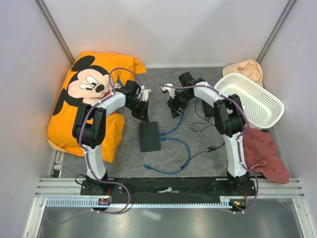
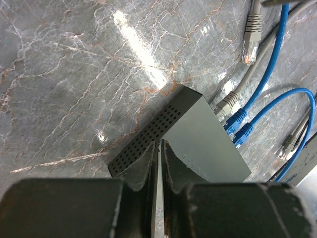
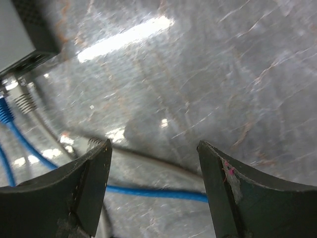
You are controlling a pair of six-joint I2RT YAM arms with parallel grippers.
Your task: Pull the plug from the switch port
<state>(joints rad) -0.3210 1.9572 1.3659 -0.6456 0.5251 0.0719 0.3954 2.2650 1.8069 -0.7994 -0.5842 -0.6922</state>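
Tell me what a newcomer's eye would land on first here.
The bright orange Mickey Mouse cushion at the left of the table grabs attention first. Next comes the white plastic basket at the far right, with a red cloth lying nearer beside it. In the middle, blue cables run out of a flat black switch box.

A white plastic basket (image 1: 250, 101) stands on the grey marbled bench (image 1: 133, 161). Behind it lies a beige cloth (image 1: 245, 68), in front a dark red cloth (image 1: 265, 153), and far to its left an orange Mickey Mouse cushion (image 1: 91, 104).
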